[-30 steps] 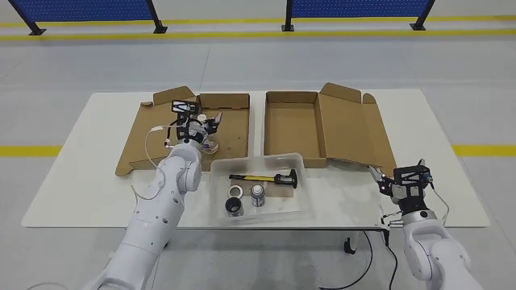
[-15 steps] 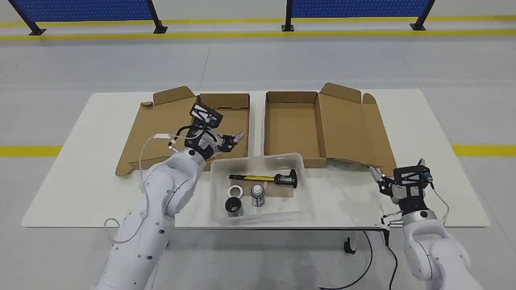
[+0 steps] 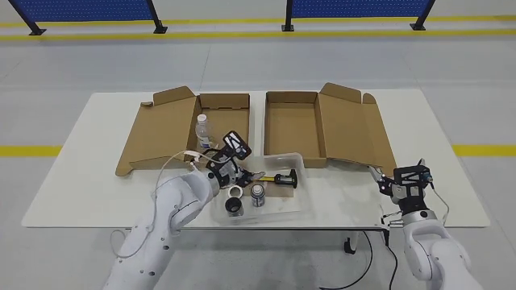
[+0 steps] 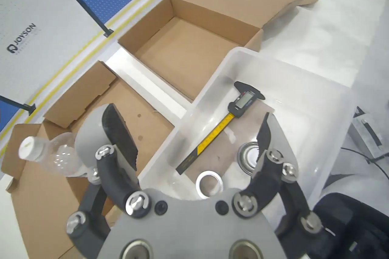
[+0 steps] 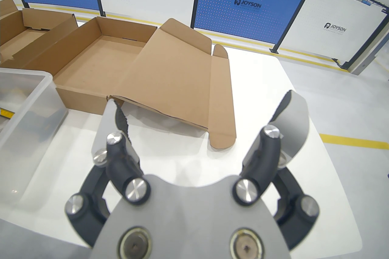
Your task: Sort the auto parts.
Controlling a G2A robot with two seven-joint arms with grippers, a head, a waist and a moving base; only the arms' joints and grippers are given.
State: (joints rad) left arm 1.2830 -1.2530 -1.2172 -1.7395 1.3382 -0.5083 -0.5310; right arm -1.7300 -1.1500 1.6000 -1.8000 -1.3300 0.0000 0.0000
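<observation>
Our left gripper (image 4: 190, 117) hovers over the clear bin (image 4: 304, 81), fingers spread and empty, probably about to pick; next we descend onto the white ring (image 4: 198, 185).

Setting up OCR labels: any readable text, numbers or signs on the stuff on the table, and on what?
On the caliper scale: markings too small to read.
On its display: blurred, unreadable.
On the left box, right box, bottle, bin: no print visible.
</observation>
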